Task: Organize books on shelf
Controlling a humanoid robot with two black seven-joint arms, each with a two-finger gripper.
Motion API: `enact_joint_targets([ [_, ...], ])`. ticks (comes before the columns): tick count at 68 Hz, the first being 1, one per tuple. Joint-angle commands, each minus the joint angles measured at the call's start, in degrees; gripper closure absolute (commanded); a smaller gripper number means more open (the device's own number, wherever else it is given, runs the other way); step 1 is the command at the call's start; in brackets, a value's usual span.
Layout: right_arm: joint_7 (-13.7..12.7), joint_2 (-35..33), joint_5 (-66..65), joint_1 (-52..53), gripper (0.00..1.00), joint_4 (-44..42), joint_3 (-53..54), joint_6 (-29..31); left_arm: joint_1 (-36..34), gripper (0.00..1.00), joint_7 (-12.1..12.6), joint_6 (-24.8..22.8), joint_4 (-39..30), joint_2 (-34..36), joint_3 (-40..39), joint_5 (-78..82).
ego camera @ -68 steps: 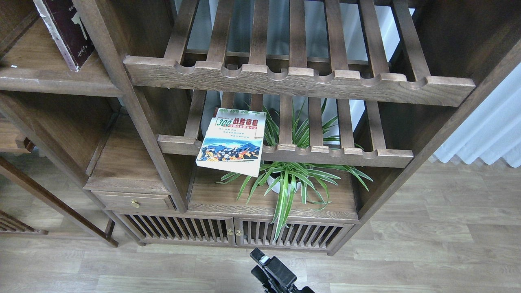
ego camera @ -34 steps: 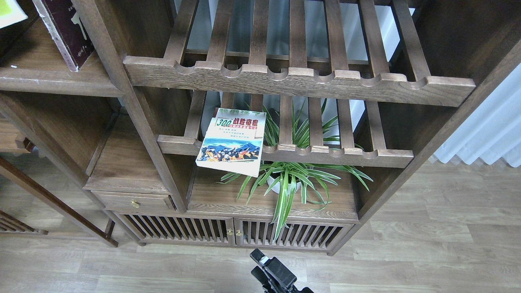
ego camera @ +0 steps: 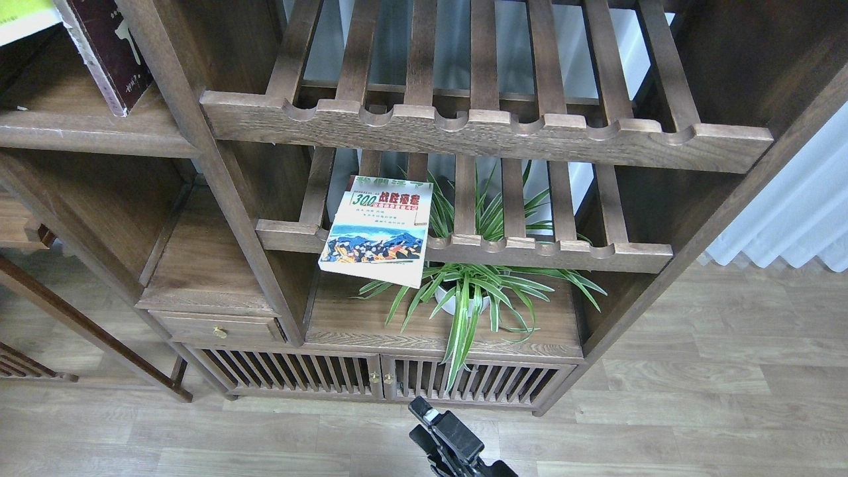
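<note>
Books: "300" paperback (ego camera: 376,228) flat on slatted rack (ego camera: 464,248), well above idle gripper (ego camera: 442,430); finger spread unreadable, holding nothing.

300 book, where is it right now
In the head view the 300 book lies left of centre on the lower slatted rack, overhanging its front rail, just left of and above the potted plant.

A tall dark-brown wooden cabinet (ego camera: 218,199) with two slatted racks with scalloped front rails (ego camera: 487,136), a small brass-knobbed drawer (ego camera: 215,329) and slatted lower doors (ego camera: 384,381) stands on a pale grey-brown wood-plank floor (ego camera: 695,397), beside a white pleated curtain (ego camera: 795,212).
</note>
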Motion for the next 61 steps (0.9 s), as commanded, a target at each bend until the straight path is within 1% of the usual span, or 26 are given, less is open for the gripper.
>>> enact_joint_targets([
  [1,0.00,0.00,0.00,0.64,0.10,0.45,-0.06,0.00,-0.22,0.93,0.07,0.00,-0.40,0.98,-0.18,-0.34],
  [20,0.00,0.00,0.09,3.72,0.10,0.71,-0.06,0.00,-1.98,0.93,0.07,0.00,-0.23,2.56,-0.62,-1.31],
  [29,0.00,0.00,0.09,5.21,0.09,0.71,-0.06,0.00,-3.03,0.93,-0.02,0.00,1.09,2.56,-0.45,-1.92],
  [34,0.00,0.00,0.18,5.65,0.09,0.71,-0.15,0.00,-3.56,0.93,-0.19,0.00,2.94,2.56,0.52,-3.24],
  [36,0.08,0.00,0.18,5.65,0.09,0.71,-0.24,0.00,-4.96,0.93,-0.45,0.00,4.78,2.56,1.48,-3.33],
  [44,0.09,0.00,0.26,5.65,0.09,0.71,-0.06,0.00,-7.16,0.93,-2.12,0.00,7.94,2.56,4.56,-3.33],
  [55,0.17,0.00,0.35,5.65,0.09,0.71,0.03,0.00,-12.17,0.93,-4.58,0.00,12.87,2.56,10.10,-3.42],
  [61,0.52,0.00,0.35,5.56,0.09,0.80,0.03,0.00,-14.63,0.94,-6.78,0.00,14.80,2.03,12.38,-3.77],
])
